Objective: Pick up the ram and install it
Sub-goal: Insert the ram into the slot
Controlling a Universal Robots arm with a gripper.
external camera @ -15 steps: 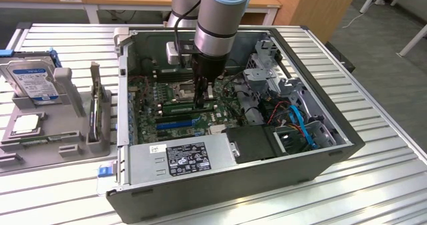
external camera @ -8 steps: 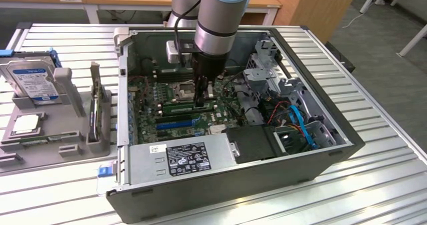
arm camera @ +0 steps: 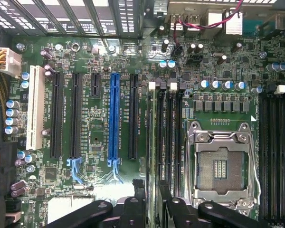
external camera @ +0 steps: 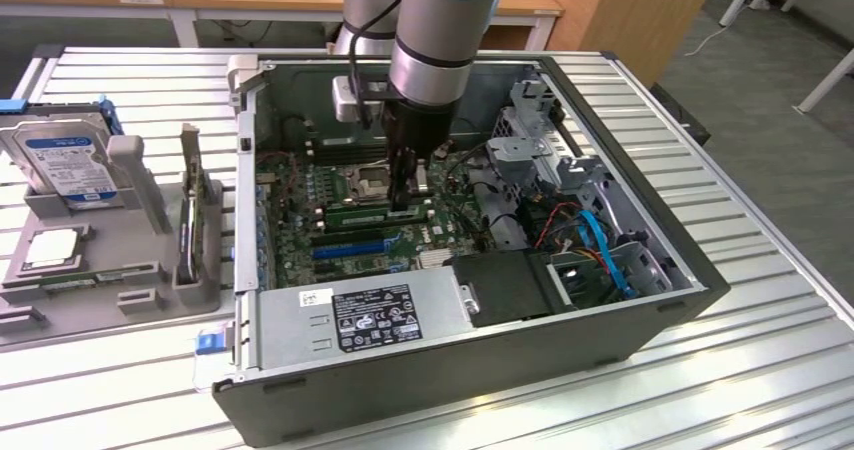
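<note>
An open black computer case (external camera: 467, 380) lies on its side on a ribbed metal worktop (external camera: 761, 310), with its green motherboard (external camera: 300, 220) facing up. The silver and black robot arm (external camera: 441, 40) comes straight down into the case, and its black tool (external camera: 407, 202) is low over the middle of the board.

The ram (external camera: 358, 211), a long thin green circuit-board stick, stands on its edge in the row of black memory slots (arm camera: 171, 137). It is on the nearer side of the square metal processor socket (external camera: 367, 180) in the exterior view. The wrist view shows the stick (arm camera: 152, 137) from above as a narrow pale strip beside the socket (arm camera: 223, 166), running in line with the slots, and the tool (arm camera: 152, 205) is right over one end of it. I cannot tell whether the tool is clenched on the stick or released.

Nearer than the ram, a long blue expansion slot (external camera: 354, 248) lies on the board. A silver power-supply box with a black label (external camera: 360, 320) fills the case's near wall, with a black fan housing (external camera: 514, 285) and blue cables (external camera: 607, 255) towards the exterior view's right.

Well apart, on the exterior view's left, a grey moulded tray (external camera: 134, 290) holds a boxy silver hard drive with a blue-white label (external camera: 60, 160) and a square silver processor chip (external camera: 51, 248).
</note>
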